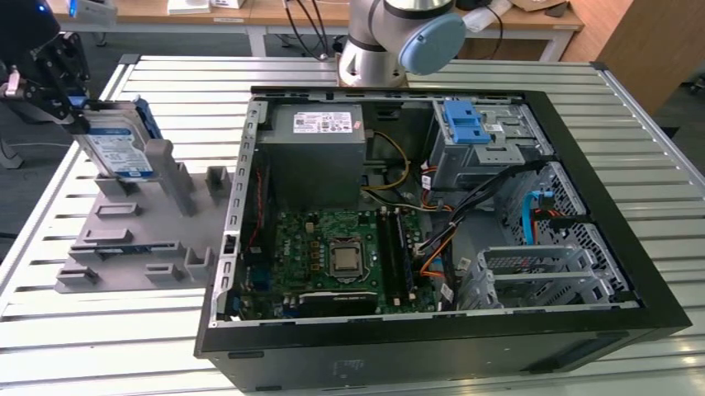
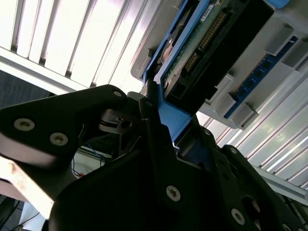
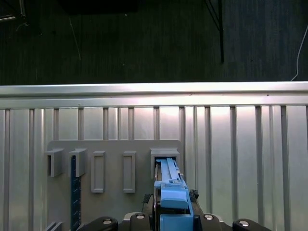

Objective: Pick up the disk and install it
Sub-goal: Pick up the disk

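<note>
1. Flat rectangular silver-grey hard disk [image 1: 115, 147], white-and-blue label, bright blue plastic frame around its edges.
2. Pose: stands on edge, nearly upright, slightly tilted; the label face shows in the exterior view.
3. Location: lower end at the end slot of the grey plastic holder block [image 1: 132, 239], at the exterior view's left.
4. State: the black gripper [image 1: 79, 114] clamps the blue frame at the upper end; the second wrist view shows the green circuit-board side [image 2: 202, 38].

Slatted metal table [image 1: 177, 91] w/ wooden desks [image 1: 144, 12] behind (dark floor [image 3: 144, 38]).

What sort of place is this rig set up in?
Probably a robotics lab workbench: an opened desktop computer case on a slatted metal table, a grey fixture with the disk standing in it, and office desks behind.
</note>
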`<state>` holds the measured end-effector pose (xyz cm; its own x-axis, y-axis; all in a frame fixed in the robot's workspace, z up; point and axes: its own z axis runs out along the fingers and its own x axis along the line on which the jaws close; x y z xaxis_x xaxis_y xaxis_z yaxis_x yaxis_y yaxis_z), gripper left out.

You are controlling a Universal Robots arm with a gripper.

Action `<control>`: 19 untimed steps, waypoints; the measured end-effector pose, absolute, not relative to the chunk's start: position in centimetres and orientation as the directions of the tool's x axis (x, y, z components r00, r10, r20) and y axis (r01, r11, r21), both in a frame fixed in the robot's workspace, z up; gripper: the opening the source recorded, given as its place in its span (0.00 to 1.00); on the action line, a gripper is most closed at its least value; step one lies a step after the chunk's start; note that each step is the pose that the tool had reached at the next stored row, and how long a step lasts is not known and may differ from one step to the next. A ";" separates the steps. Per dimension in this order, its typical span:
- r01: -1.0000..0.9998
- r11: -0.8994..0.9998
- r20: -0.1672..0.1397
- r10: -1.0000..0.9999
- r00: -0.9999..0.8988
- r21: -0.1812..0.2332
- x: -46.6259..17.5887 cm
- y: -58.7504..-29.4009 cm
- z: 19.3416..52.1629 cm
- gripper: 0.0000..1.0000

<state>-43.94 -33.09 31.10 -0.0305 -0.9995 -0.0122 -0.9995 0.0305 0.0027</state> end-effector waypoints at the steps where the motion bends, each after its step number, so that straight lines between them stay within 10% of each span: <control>1: -1.000 0.030 -0.012 -0.999 -0.030 0.003 -43.9 -33.1 31.1 0.36; 19: -1.000 0.030 -0.012 -0.999 -0.030 0.003 -43.9 -33.1 31.4 0.36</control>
<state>-43.93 -33.08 31.44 -0.0304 -0.9995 -0.0122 -0.9995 0.0304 0.0027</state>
